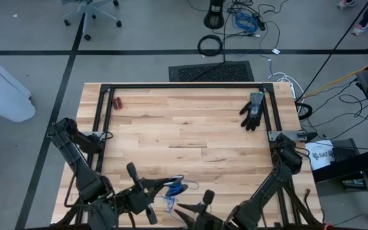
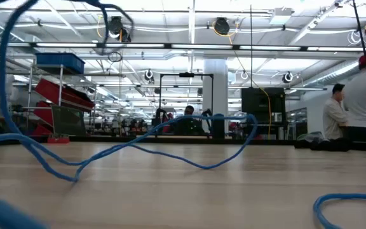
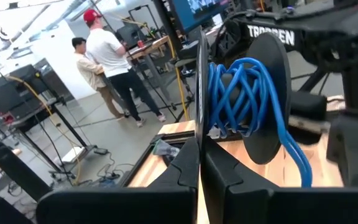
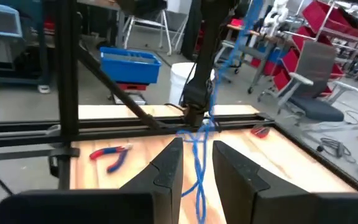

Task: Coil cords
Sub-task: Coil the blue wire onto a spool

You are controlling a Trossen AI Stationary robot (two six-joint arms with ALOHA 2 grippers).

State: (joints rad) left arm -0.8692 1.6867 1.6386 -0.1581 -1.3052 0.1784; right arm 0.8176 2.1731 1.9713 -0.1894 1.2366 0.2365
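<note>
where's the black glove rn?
High view: the black glove lies flat on the wooden table, in the far right corner by the black metal frame rail, well away from both arms at the near edge.

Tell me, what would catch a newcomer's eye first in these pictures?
Probably the bright blue cord, wound thickly on a black spool right in front of the left gripper, whose jaws are shut on the spool's thin edge. A loose strand hangs between the right gripper's parted jaws. A black glove lies alone at the table's far right.

text: "TROSSEN", partly cut | on: dark arm housing (image 3: 278,34) | view: left wrist
</note>
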